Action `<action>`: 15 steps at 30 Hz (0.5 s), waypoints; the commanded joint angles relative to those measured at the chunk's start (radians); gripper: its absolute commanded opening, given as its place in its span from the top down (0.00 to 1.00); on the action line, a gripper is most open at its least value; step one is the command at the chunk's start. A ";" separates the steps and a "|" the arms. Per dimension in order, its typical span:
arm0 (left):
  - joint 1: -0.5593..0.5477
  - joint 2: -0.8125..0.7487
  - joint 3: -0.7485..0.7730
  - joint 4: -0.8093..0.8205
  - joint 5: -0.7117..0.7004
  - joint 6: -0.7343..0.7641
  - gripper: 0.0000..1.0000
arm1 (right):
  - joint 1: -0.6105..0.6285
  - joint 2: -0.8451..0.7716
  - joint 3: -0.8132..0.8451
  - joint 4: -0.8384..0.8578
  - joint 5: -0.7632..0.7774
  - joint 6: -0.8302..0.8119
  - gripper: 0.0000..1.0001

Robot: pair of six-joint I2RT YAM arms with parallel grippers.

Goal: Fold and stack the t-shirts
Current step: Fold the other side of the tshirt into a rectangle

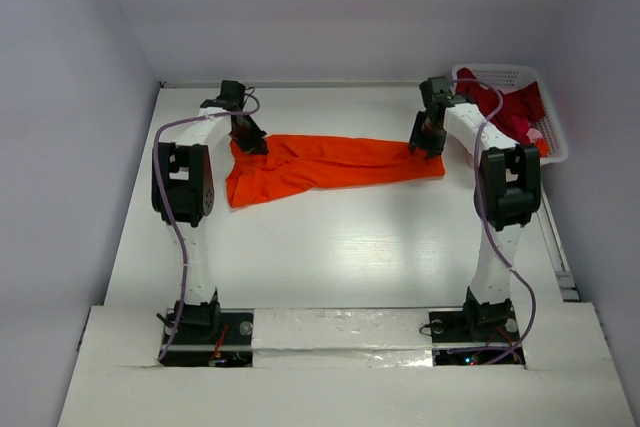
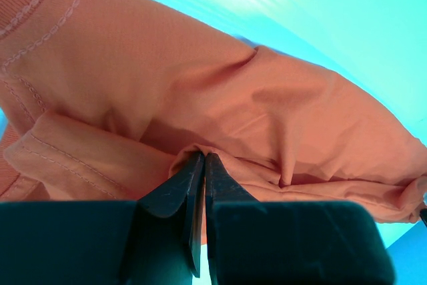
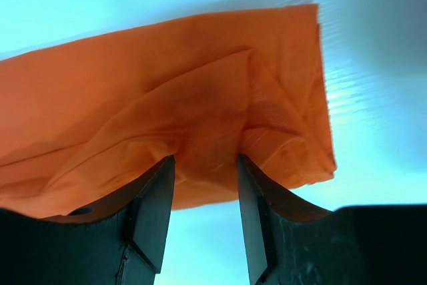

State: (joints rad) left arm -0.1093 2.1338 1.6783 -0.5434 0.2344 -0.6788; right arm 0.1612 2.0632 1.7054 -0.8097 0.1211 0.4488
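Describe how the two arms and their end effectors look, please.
Both the left arm and right arm have white links, black joint housings and a thin purple cable alongside. The left end effector and right end effector are black, with wedge-shaped tapering fingers. No markings visible.

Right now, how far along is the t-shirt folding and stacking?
Early on. Done: no stack shows; the orange t-shirt lies on the table as a long band, seemingly folded lengthwise. In hand: the left pincer is shut on one end, and the right pincer stands open around the other. Left: finishing that fold, then the dark red t-shirts in the basket.
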 commanded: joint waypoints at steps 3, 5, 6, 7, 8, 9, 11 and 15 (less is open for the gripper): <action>0.013 -0.031 0.011 -0.006 0.002 -0.004 1.00 | -0.034 0.011 0.031 -0.009 0.025 0.010 0.53; 0.013 -0.031 0.012 -0.006 0.003 -0.004 1.00 | -0.034 0.006 0.023 -0.006 0.029 0.011 0.53; 0.013 -0.029 0.012 -0.006 0.003 -0.004 1.00 | -0.043 0.006 0.020 -0.003 0.032 0.011 0.53; 0.013 -0.031 0.012 -0.006 0.003 -0.002 1.00 | -0.043 0.006 0.016 0.000 0.032 0.011 0.53; 0.013 -0.029 0.012 -0.006 0.003 -0.002 1.00 | -0.043 0.008 0.016 0.000 0.031 0.011 0.54; 0.013 -0.029 0.011 -0.006 0.003 -0.002 1.00 | -0.052 0.009 0.016 0.000 0.028 0.011 0.55; 0.013 -0.031 0.011 -0.003 0.006 -0.002 1.00 | -0.052 0.008 0.014 0.001 0.025 0.011 0.61; 0.013 -0.029 0.006 0.000 0.008 -0.004 1.00 | -0.052 0.014 0.023 0.001 0.015 0.011 0.62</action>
State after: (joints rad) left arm -0.1036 2.1338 1.6783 -0.5430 0.2371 -0.6792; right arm 0.1120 2.0834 1.7050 -0.8112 0.1280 0.4526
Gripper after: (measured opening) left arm 0.003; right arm 0.380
